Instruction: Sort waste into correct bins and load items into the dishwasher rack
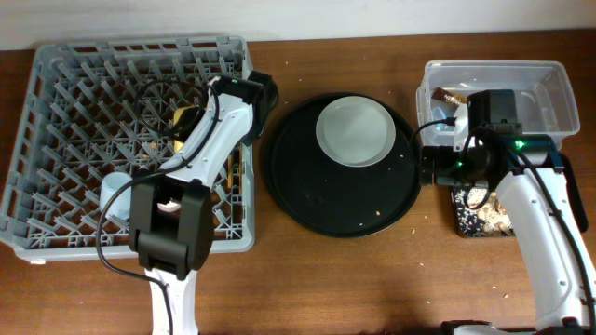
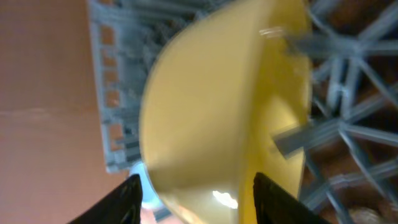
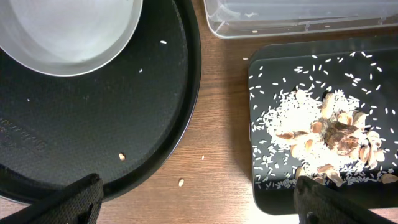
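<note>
My left gripper (image 1: 191, 126) is over the grey dishwasher rack (image 1: 56, 140). In the left wrist view its fingers (image 2: 198, 180) are spread either side of the yellow bowl (image 2: 217, 106), which stands on edge among the pegs. A light-blue cup (image 1: 116, 191) lies in the rack. The pale grey plate (image 1: 354, 130) sits on the round black tray (image 1: 307, 195). My right gripper (image 3: 199, 186) is open and empty over bare table between that tray and the flat black tray (image 3: 273, 186), which holds rice and brownish scraps (image 3: 329, 127). A brown wrapper (image 1: 453, 96) lies in the clear tub (image 1: 549, 74).
A few loose grains lie on the round black tray (image 3: 122, 157) and on the wood beside it (image 3: 181, 182). The clear tub's front wall (image 3: 298, 25) is just beyond the flat black tray. The right arm's body covers part of the tub.
</note>
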`<control>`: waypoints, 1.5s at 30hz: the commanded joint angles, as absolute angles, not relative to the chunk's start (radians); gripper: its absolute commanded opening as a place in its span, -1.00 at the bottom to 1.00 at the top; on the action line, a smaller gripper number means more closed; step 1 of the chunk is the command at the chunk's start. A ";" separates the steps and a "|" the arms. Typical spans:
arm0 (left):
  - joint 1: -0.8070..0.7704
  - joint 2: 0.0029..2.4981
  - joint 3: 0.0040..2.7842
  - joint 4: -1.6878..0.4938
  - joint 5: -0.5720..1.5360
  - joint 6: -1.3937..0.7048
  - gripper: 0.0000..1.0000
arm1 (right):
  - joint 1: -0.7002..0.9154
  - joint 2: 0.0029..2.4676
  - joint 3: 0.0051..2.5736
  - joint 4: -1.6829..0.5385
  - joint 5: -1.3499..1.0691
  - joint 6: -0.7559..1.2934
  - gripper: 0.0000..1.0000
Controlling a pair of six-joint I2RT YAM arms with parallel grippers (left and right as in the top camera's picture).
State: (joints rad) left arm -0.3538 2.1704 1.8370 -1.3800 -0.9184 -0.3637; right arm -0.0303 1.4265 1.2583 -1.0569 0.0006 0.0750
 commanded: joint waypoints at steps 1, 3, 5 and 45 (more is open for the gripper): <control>-0.410 2.121 2.036 -1.465 -0.557 -0.333 0.22 | -0.033 1.428 1.259 -1.058 0.009 0.075 0.97; -0.474 2.096 2.137 -1.380 -0.203 -0.204 0.28 | -0.033 1.428 1.259 -1.058 0.009 0.075 0.97; -0.539 2.116 2.122 -1.198 0.110 -0.136 0.30 | -0.033 1.428 1.259 -1.058 0.009 0.075 0.97; -0.145 1.845 1.631 -1.074 -1.013 -0.297 -0.11 | -0.033 1.428 1.259 -1.058 0.009 0.075 0.97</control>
State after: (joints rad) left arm -0.1497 1.8572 1.6409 -1.0756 -1.0233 -0.2947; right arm -0.0303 1.4281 1.2583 -1.0576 0.0006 0.0753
